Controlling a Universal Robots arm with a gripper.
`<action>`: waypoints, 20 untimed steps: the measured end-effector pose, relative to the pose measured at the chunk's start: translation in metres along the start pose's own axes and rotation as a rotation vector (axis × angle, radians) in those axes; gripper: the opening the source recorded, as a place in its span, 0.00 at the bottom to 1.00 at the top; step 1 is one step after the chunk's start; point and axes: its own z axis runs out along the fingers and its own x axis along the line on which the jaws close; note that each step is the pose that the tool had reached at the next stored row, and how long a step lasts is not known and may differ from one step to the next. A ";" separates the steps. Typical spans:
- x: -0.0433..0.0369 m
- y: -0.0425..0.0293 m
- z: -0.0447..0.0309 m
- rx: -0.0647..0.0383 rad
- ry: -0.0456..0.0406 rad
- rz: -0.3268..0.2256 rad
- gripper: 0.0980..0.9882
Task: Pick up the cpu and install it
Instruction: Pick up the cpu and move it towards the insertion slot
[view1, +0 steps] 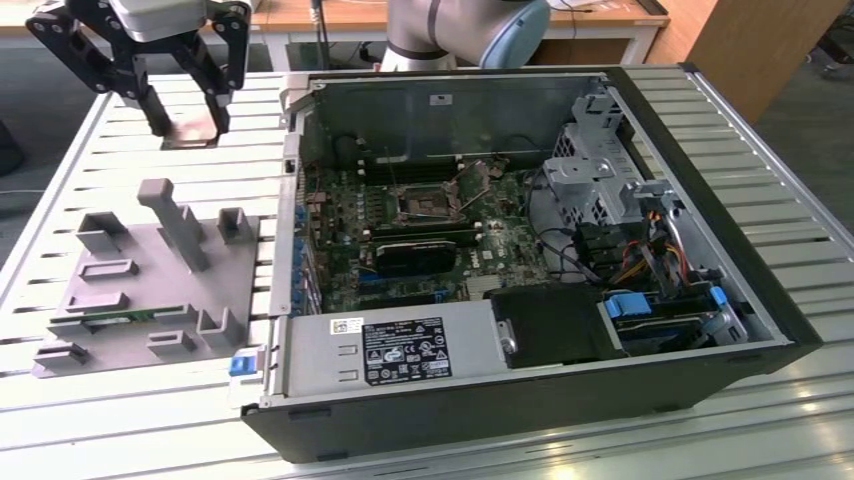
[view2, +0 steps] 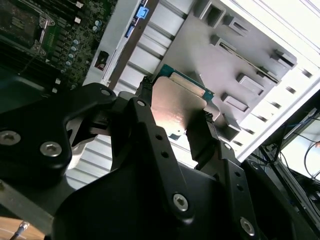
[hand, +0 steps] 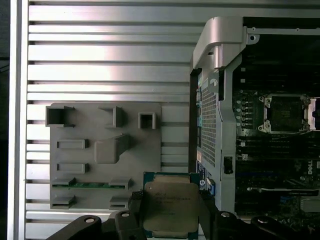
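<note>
You have the cpu, a flat square chip with a silver-grey metal lid and thin green edge, pinched between the fingers of the black tool. The arm hangs it over the slatted metal counter, far on the exterior view's left, apparently level.

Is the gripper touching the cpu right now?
Touching. In the second wrist view the gripper clamps the cpu by its opposite edges, with no gap visible.

The claw hangs raised at the exterior view's upper left, fingers pointing down. In both wrist views its two black fingers clamp opposite edges of the cpu. The arm rises at top centre.
</note>
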 end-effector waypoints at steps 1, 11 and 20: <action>-0.0004 0.0000 0.0000 0.000 0.0000 0.000 0.48; -0.0090 0.0000 -0.0001 0.000 0.0000 0.000 0.48; -0.0164 0.0000 0.0000 0.000 -0.0001 0.000 0.48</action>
